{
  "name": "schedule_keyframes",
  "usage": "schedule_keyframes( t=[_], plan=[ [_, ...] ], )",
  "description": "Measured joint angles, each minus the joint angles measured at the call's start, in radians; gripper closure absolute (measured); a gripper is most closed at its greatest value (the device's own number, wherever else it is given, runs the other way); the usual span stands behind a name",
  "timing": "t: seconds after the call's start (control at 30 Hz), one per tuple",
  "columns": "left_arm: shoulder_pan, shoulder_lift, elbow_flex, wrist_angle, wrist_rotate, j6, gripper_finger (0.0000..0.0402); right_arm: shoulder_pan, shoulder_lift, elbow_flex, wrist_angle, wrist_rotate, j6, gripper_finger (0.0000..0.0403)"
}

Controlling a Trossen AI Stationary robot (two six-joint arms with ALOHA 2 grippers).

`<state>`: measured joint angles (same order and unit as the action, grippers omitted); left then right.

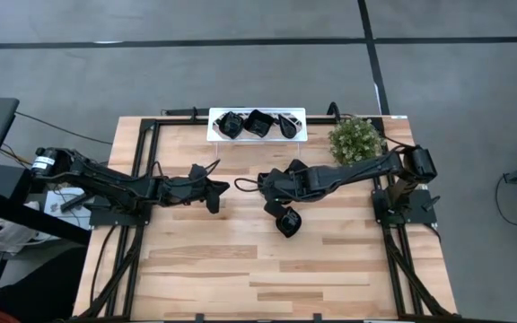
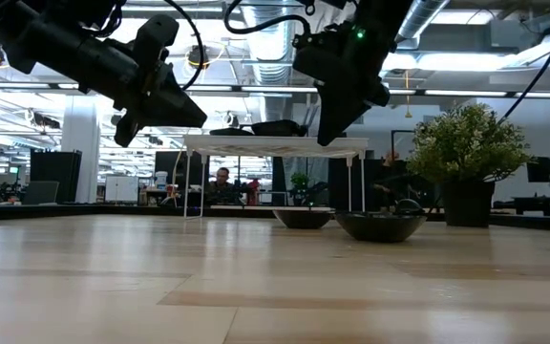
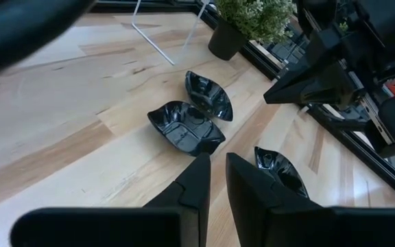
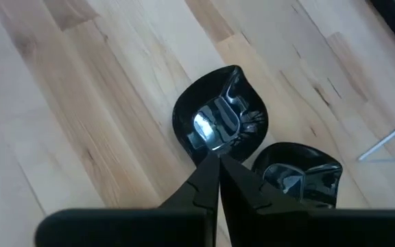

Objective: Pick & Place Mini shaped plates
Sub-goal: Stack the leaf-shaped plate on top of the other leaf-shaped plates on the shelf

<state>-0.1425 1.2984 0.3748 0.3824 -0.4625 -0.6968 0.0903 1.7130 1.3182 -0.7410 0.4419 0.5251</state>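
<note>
Right pincer (image 4: 218, 159), shut and empty, hangs over our nearest plate (image 4: 219, 118), closer than the left.

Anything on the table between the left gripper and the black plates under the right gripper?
No: in the high view only bare wood separates the left gripper from the plates below the right gripper.

Two matte black jointed arms, looped black cables, tapered angular black fingers, small green light on one wrist
</note>
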Motion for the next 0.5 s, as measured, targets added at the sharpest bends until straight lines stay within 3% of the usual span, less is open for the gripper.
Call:
schedule_keyframes(
  t=[0.13, 0.33, 0.5],
  plan=[
    [0.000, 0.000, 0.000, 0.001, 0.000, 0.000, 0.0352, -0.013, 0.000, -0.049, 0.074, -0.037, 0.024, 0.0395],
    [0.000, 0.000, 0.000, 0.010, 0.000, 0.000, 0.0352, -0.077, 0.002, -0.138, 0.204, -0.215, 0.076, 0.0393],
    [0.000, 0.000, 0.000, 0.019, 0.000, 0.000, 0.0352, -0.143, 0.002, -0.138, 0.210, -0.284, 0.074, 0.0362]
  ],
)
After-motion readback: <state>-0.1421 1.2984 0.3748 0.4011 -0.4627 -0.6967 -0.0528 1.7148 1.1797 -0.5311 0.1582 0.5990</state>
